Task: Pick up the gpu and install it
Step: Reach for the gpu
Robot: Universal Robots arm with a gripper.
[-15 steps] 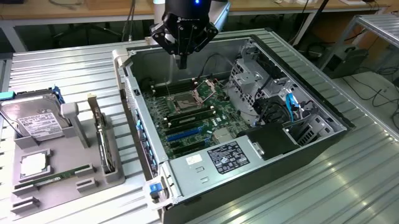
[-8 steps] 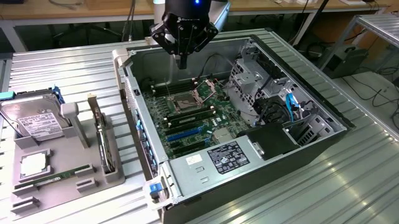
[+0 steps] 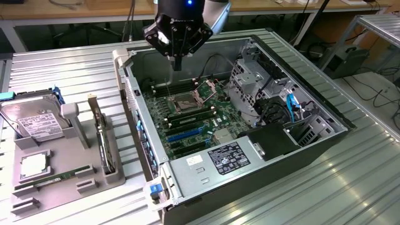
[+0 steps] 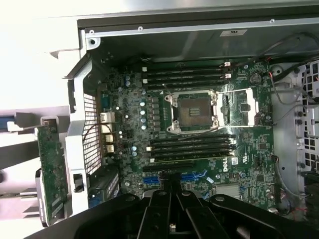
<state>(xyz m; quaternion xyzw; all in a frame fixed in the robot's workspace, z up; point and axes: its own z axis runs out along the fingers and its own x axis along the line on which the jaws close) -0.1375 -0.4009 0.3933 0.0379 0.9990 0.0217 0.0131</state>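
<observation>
Exterior view: I see a ribbed metal counter (image 3: 350, 187) carrying an open computer case (image 3: 300, 154) in its middle. A grey parts tray (image 3: 69, 185) lies toward the counter edge on the exterior view's left.
End effector: the end effector (image 3: 177, 65) hangs over the end of the case nearest the counter's far edge, above the motherboard (image 3: 194, 117). Its fingers are pressed together with nothing between them.
Gpu: the gpu (image 3: 102, 140) stands on edge in a slot of the tray, on the tray's side nearest the case. Its pale bracket end points toward the counter's far edge. It is untouched and well apart from the end effector.
Gpu, wrist view: I see it as a green strip just outside the case wall, beside the perforated rear panel (image 4: 91, 127).
Hard drive: the hard drive (image 3: 34, 123) leans in the tray's far corner, on the side away from the case.
Processor: the processor (image 3: 34, 165) lies flat in the tray, nearer the tray's near edge than the hard drive.
Memory stick: the memory stick (image 3: 47, 180), narrow and green, stands on edge just beyond the processor toward the tray's near edge.
Socket: the processor socket (image 4: 192, 110) sits in the middle of the motherboard, with rows of dark memory slots (image 4: 192, 147) on both sides.
Blue slots: the blue slots (image 4: 152, 180) on the board show in the wrist view close by the end effector's tips.
</observation>
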